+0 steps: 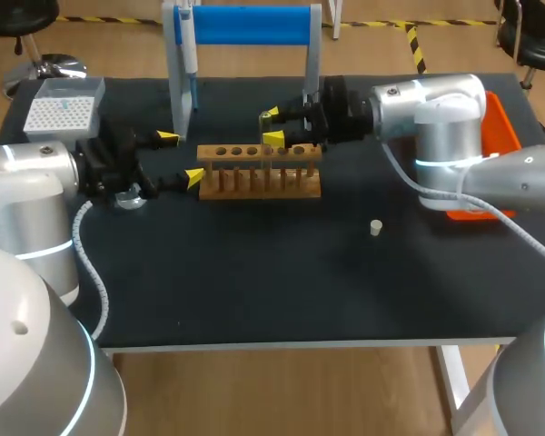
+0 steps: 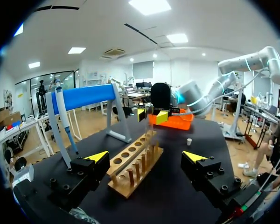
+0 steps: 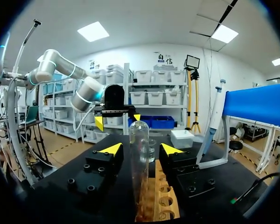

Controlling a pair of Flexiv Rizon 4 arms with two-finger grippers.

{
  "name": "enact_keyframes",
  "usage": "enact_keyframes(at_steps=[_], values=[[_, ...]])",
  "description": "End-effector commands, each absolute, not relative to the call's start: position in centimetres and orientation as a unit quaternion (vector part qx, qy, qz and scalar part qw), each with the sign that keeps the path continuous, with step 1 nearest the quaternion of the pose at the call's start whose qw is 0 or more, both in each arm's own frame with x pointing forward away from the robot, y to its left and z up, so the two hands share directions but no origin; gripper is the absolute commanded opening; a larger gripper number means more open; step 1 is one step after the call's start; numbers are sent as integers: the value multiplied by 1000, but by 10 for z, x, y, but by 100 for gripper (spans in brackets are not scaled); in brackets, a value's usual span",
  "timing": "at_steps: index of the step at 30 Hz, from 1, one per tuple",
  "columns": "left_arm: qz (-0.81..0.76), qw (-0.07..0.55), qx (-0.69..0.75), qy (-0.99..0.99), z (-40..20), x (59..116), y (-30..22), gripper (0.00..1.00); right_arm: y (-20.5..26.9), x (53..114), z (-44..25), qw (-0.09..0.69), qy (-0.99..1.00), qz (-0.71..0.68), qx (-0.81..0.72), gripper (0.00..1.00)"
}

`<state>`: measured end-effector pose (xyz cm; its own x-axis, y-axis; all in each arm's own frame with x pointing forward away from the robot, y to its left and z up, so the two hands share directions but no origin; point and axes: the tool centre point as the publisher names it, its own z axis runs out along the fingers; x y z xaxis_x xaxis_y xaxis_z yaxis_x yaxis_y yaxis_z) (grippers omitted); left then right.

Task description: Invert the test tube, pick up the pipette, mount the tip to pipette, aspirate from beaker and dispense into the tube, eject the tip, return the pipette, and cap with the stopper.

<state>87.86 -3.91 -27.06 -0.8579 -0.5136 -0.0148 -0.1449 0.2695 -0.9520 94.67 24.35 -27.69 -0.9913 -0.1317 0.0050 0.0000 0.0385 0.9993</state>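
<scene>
Your left tool point(image 1: 182, 157) spread wide at the left end of the rack point(image 1: 259, 173); pipette point(image 1: 189, 54) hanging on the blue stand point(image 1: 245, 24); test tube point(image 3: 139, 158) upright in the rack, between the parted fingers of your right tool point(image 1: 272, 127), not clamped; stopper point(image 1: 375, 227) on the desk point(image 1: 254, 291)

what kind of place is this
Probably a lab bench set up for robot work: a wooden test tube rack, a pipette hanging on a blue stand, and a box of pipette tips on a black table.

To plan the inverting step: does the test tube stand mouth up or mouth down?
Mouth down. The test tube stands upright in the wooden rack, its rounded closed end on top.
</scene>
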Motion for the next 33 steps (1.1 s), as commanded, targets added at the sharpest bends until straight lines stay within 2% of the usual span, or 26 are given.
enact_keyframes(at_steps=[1,24,26,27,28,33], values=[[-567,165,-212,779,-271,878,-40,100,246,945,-278,44,-719,-693,43,50],[-567,165,-212,779,-271,878,-40,100,250,940,-279,36,-718,-694,42,46],[-567,165,-212,779,-271,878,-40,100,250,940,-279,36,-717,-695,42,36],[-567,165,-212,779,-271,878,-40,100,250,940,-278,36,-717,-695,42,23],[-567,165,-212,779,-271,878,-40,100,250,940,-278,36,-716,-695,42,0],[-567,165,-212,779,-271,878,-40,100,250,939,-278,36,-716,-696,43,0]])
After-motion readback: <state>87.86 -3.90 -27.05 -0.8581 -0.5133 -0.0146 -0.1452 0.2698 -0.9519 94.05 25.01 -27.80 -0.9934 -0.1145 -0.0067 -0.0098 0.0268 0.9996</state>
